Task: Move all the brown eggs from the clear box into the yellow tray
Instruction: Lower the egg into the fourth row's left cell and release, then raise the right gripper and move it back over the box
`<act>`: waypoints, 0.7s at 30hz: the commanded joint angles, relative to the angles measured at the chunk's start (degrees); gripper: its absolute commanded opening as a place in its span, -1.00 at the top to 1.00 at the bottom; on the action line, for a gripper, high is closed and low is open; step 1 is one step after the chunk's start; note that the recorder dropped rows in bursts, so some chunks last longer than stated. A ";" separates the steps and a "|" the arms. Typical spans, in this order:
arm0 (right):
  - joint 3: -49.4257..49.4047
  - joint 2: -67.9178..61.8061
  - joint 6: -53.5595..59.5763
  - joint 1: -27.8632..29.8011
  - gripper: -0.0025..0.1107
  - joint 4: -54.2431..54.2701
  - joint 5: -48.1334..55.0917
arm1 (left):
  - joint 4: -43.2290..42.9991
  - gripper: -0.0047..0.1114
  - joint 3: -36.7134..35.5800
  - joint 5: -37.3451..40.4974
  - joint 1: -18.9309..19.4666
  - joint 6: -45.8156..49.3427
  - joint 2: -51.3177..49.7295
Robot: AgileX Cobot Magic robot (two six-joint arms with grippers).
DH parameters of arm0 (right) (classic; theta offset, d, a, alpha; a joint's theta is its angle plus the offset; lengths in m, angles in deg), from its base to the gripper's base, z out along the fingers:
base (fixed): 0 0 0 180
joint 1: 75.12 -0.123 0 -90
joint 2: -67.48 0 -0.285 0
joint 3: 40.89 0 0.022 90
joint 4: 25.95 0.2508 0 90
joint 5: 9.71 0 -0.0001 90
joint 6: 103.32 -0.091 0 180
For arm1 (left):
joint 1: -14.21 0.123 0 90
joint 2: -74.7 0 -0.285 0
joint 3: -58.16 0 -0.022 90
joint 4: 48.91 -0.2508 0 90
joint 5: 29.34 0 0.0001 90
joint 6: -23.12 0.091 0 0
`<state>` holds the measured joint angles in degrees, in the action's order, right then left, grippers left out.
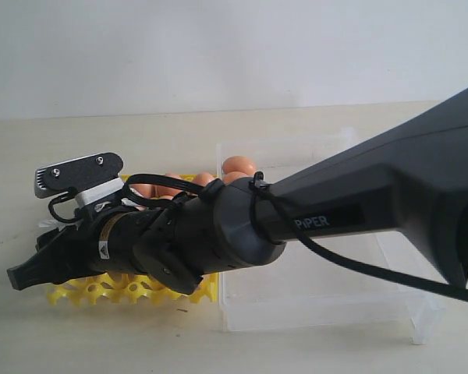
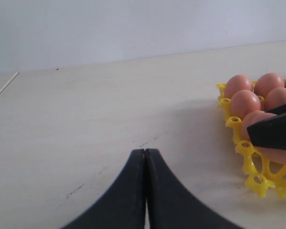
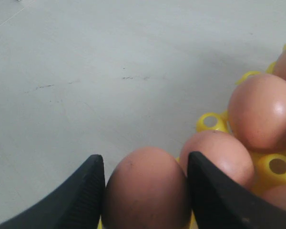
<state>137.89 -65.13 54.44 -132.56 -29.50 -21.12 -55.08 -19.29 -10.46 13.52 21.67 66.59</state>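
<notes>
Close-up: right gripper straddled one brown egg across its widest middle at the yellow tray's edge; left gripper was closed, empty. Shell seemed light, smooth and brittle, so gentle pressure only.

- The table is a pale cream, matt surface.
- The yellow tray lies flat on it.
- The clear box stands on it just beside the yellow tray, on the tray's right in the exterior view.
- Faint dark scuff marks fleck the bare surface near the yellow tray.
</notes>
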 commanded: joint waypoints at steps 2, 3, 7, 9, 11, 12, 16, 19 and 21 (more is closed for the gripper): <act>0.44 0.12 0.01 0.13 -0.06 -0.48 -0.69 | 0.16 0.92 0.23 -0.58 0.07 -0.25 0.32; 0.44 0.12 0.01 0.13 -0.08 -0.48 -0.69 | 0.16 0.92 0.23 -0.58 0.07 -0.25 0.32; 0.44 0.12 0.01 0.13 -0.12 -0.48 -0.69 | 0.16 0.92 0.23 -0.58 0.07 -0.25 0.32; 0.44 0.24 0.01 0.13 -0.12 -0.48 -0.69 | 0.16 0.92 0.23 -0.58 0.07 -0.25 0.32; 0.44 0.73 0.01 0.13 -0.12 -0.48 -0.69 | 0.16 0.92 0.23 -0.58 0.07 -0.25 0.32; 0.44 1.35 0.01 0.13 -0.12 -0.48 -0.69 | 0.16 0.92 0.23 -0.58 0.07 -0.25 0.32; 0.44 4.60 0.01 0.13 -0.12 -0.48 0.94 | 0.16 0.92 0.23 -0.58 0.07 -0.25 0.32; 0.44 9.14 1.77 0.39 -0.07 -0.61 6.21 | 0.16 0.92 0.23 -0.58 0.07 -0.25 0.32; 0.33 12.53 3.77 0.97 0.07 -2.13 11.92 | 0.16 0.92 0.23 -0.58 0.07 -0.25 0.32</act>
<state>137.89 -57.07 55.68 -132.45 -29.95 -14.96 -55.08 -19.29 -10.46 13.52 21.67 66.59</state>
